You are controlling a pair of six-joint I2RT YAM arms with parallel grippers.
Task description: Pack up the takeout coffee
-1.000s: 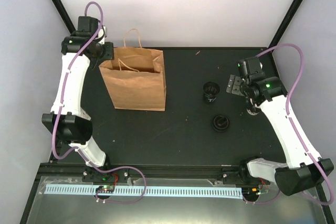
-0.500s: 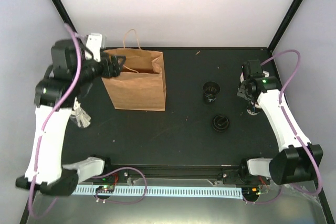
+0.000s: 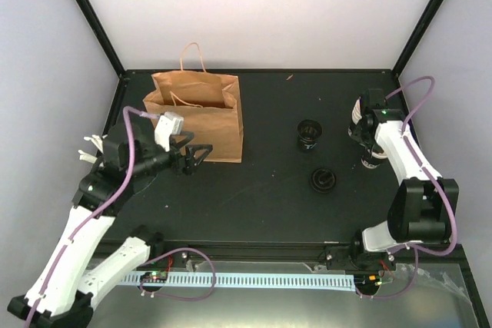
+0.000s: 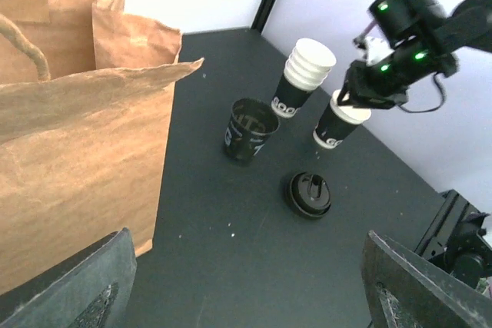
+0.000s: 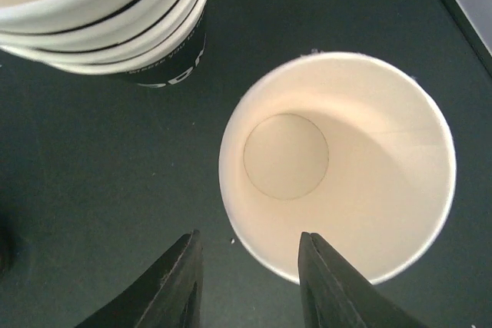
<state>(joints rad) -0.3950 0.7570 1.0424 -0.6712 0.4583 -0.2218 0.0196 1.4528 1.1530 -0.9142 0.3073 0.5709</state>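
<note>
Black takeout coffee (image 4: 336, 130) stands partly hidden beneath the right claw (image 4: 355, 100).

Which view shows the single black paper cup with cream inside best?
Left wrist: the black paper cup shows rim, side, print. Right wrist sees only its inside; top external has it mostly under the right arm.

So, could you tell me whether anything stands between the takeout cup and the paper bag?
Along the table, yes: a black cup with a dark inside stands on the line from the cream-lined cup to the paper bag, a black lid lying beside it. Nothing visible blocks a lift over them.
</note>
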